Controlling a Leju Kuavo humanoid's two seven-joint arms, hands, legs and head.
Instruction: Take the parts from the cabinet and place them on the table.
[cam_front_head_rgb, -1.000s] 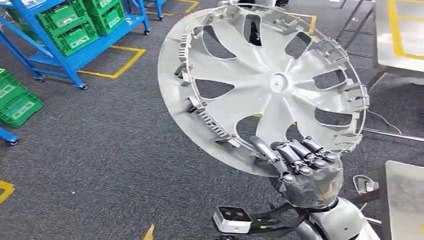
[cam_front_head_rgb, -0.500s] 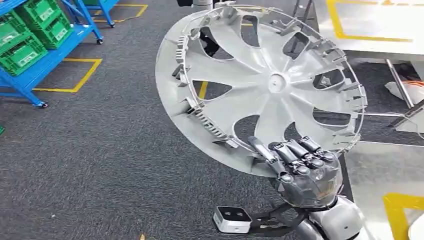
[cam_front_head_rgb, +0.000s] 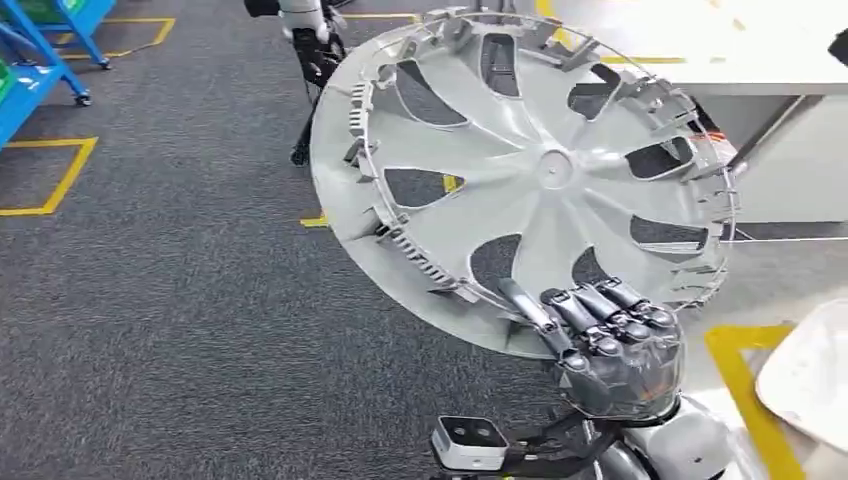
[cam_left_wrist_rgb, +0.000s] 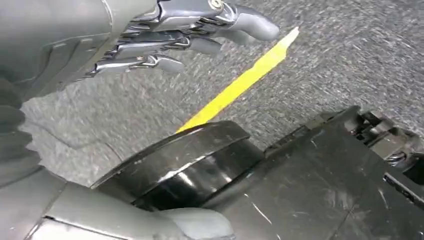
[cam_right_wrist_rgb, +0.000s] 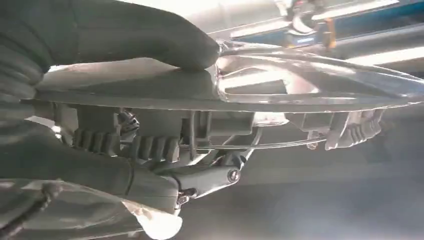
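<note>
My right hand grips the lower rim of a large silver wheel cover, holding it up tilted with its ribbed inner side toward the head camera. Up close, the right wrist view has my thumb pressed on the cover's rim, with dark fingers on the other side of the rim. My left hand hangs over the grey carpet, fingers loosely curled with nothing in them. A white table stands at the far right behind the cover.
Another robot, white and black, stands at the back centre. Blue shelving sits at the far left. Yellow floor tape marks the carpet. A second metal table with yellow tape and a pale part lies at the lower right.
The whole scene has shifted left across the frames, so the camera has turned right: the blue racks and green crates slid out and tables came in. The right hand keeps its grip on the cover.
</note>
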